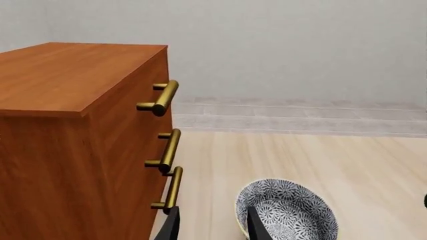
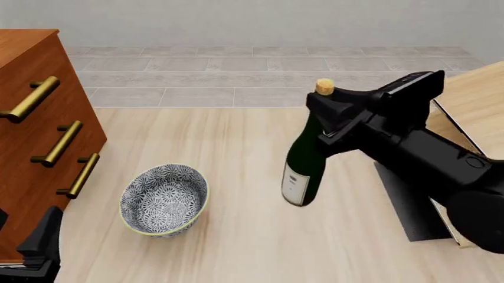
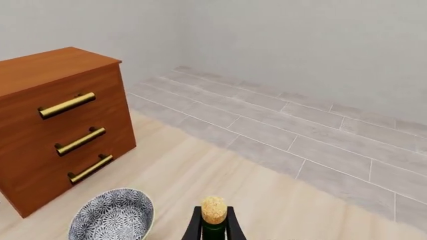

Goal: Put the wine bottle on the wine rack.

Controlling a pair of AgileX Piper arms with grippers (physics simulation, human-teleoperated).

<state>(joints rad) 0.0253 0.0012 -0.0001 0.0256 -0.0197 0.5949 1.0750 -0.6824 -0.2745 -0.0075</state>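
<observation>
The wine bottle point(image 2: 303, 171) is dark green with a tan cork point(image 2: 324, 86) and a white label. It stands near the table's middle, leaning slightly; I cannot tell whether its base touches the table. My right gripper point(image 2: 329, 121) is shut on its neck just below the cork. In the right wrist view the cork point(image 3: 213, 209) shows between the two fingers. The wine rack point(image 2: 478, 82), pale wood on a black base point(image 2: 409, 206), sits at the right edge, mostly hidden behind the right arm. My left gripper point(image 1: 213, 227) is open and holds nothing, low at the near left.
A reddish-brown cabinet point(image 2: 32, 88) with three brass handles point(image 2: 59, 144) fills the left side. A blue-patterned bowl point(image 2: 164, 199) sits on the table between the cabinet and the bottle, just beyond the left fingers point(image 1: 257, 225). Grey tiled floor lies past the table's far edge.
</observation>
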